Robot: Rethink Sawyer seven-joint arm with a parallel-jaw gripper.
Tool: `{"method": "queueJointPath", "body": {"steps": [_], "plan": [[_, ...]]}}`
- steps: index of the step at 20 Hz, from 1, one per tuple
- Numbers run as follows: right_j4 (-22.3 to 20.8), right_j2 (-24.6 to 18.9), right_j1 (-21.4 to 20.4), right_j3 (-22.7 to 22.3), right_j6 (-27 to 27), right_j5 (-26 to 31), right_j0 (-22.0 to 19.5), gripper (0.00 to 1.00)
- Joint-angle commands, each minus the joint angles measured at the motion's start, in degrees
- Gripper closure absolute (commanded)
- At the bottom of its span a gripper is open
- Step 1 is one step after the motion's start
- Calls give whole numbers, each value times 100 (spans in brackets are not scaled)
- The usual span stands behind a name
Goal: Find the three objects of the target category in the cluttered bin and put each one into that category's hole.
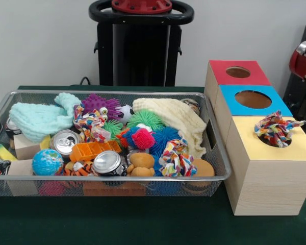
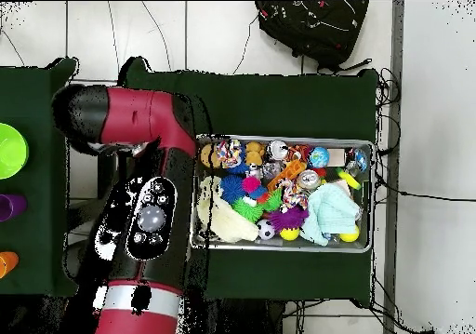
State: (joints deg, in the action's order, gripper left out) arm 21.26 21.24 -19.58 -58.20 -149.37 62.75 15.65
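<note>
The wire-mesh bin [image 1: 112, 178] stands on the green table, full of clutter; it also shows in the overhead view [image 2: 284, 247]. One spotted knotted cloth twist [image 1: 275, 127] sits in the hole [image 1: 273, 142] of the yellow-topped box [image 1: 268, 173], partly sticking out. A second twist [image 1: 92, 121] lies at the bin's back left. A third [image 1: 176, 158] lies at its front right. In the overhead view they show at the bin's middle [image 2: 296, 194] and top left [image 2: 218, 153]. The gripper shows at the right edge of the front view. The red and black arm [image 2: 139, 219] covers the boxes in the overhead view.
The blue-topped box [image 1: 252, 99] and red-topped box [image 1: 238, 72] stand behind the yellow one. The bin also holds an aqua knit cloth [image 1: 41, 117], a cream cloth [image 1: 176, 120], two cans [image 1: 65, 141], a globe ball [image 1: 47, 162] and spiky pom balls [image 1: 143, 138]. The pedestal [image 1: 141, 46] stands behind.
</note>
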Motion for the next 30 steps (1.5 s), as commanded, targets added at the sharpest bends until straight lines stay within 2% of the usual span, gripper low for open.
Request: {"method": "queueJointPath", "body": {"steps": [1,5,8,14,16,19,21,25,27,30], "plan": [[39,-210,-421,-1466,-1007,-555,40,100],[-30,-247,-329,-1736,-917,-1080,21,100],[-87,-276,-168,-1740,-846,-1360,-46,100],[-92,-325,69,-1639,-822,-1633,-98,100],[-26,-321,93,-1673,-965,-1636,-19,100],[-45,-183,-69,-1885,-1093,-1475,142,100],[-94,-152,-255,-2064,-927,-1320,110,100],[-139,-249,-363,-2451,-631,-1672,-27,100],[-191,-248,-266,-2493,-610,-1843,-67,100],[-256,-364,93,-2336,-508,-2263,-224,100]]}}
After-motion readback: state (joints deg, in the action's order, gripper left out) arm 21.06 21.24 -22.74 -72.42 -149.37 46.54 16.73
